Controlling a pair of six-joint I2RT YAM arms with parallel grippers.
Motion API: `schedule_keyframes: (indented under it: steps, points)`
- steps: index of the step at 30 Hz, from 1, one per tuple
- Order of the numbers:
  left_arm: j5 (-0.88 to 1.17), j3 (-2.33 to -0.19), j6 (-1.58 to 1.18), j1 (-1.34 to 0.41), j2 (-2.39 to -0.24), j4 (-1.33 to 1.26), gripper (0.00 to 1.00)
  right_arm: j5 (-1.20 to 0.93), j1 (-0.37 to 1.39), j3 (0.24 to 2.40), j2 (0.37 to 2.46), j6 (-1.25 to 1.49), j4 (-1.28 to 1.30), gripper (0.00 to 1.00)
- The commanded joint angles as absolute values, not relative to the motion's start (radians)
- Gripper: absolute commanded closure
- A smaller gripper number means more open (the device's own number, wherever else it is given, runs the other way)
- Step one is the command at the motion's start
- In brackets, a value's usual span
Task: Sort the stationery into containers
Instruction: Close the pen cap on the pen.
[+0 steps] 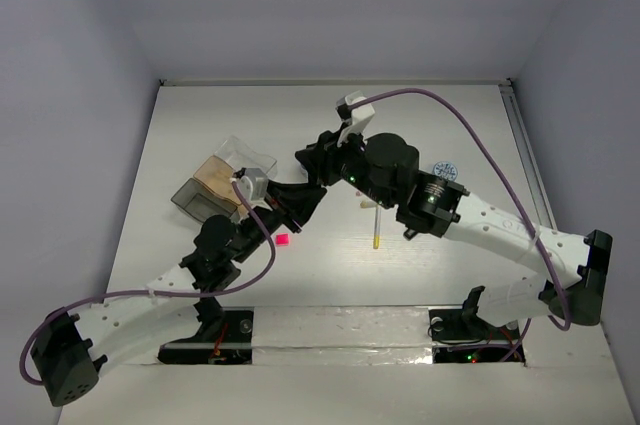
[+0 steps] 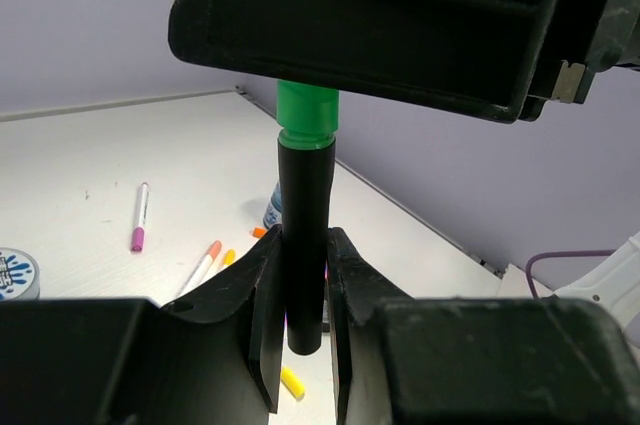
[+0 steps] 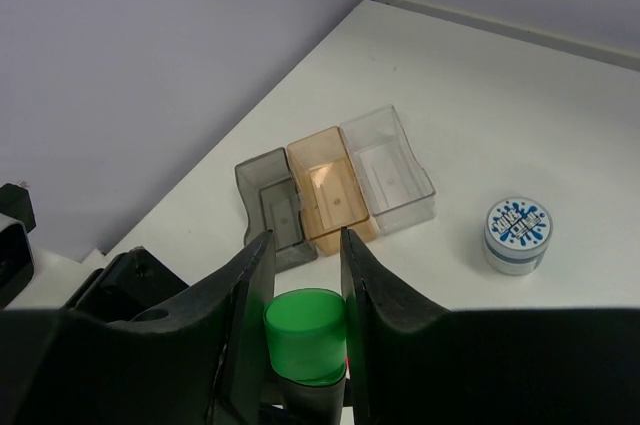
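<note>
A black marker (image 2: 304, 180) with a green cap (image 3: 305, 330) stands between both grippers above the table. My left gripper (image 2: 303, 245) is shut on its black barrel. My right gripper (image 3: 305, 237) comes from the side with both fingers against the green cap. In the top view the two grippers (image 1: 300, 207) (image 1: 318, 167) meet just right of the containers and hide the marker. The containers are a grey tray (image 3: 270, 207), a tan tray (image 3: 328, 190) and a clear tray (image 3: 390, 170), side by side and empty.
On the table lie a pink cube (image 1: 284, 239), a white pen with a yellow tip (image 1: 376, 225), a pink-tipped pen (image 2: 140, 215), an orange-tipped pen (image 2: 205, 263) and a blue-white disc (image 3: 516, 230). The trays (image 1: 215, 177) sit at the left.
</note>
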State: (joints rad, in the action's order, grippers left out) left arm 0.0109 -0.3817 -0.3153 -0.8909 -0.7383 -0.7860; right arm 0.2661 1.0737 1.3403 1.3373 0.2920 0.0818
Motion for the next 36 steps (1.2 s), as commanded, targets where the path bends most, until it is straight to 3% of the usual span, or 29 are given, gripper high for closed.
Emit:
schedule_keyframes:
  steps: [1,5,14,20,36]
  points:
    - [-0.046,-0.411,-0.288,-0.897,-0.698,-0.833,1.00,0.274,1.075,1.306,1.304,0.319,0.060,1.00]
    - [-0.167,-0.488,-0.250,-0.897,-0.704,-0.798,1.00,0.331,1.075,1.267,1.304,0.391,0.083,1.00]
    - [-0.215,-0.569,-0.173,-0.897,-0.791,-0.860,1.00,0.583,1.098,1.293,1.365,0.417,0.169,1.00]
    - [-0.250,-0.569,-0.144,-0.897,-0.830,-0.916,1.00,0.641,1.108,1.316,1.374,0.423,0.209,1.00]
    - [-0.242,-0.689,-0.009,-0.897,-0.798,-0.871,1.00,0.356,1.118,1.060,1.351,0.564,0.103,1.00]
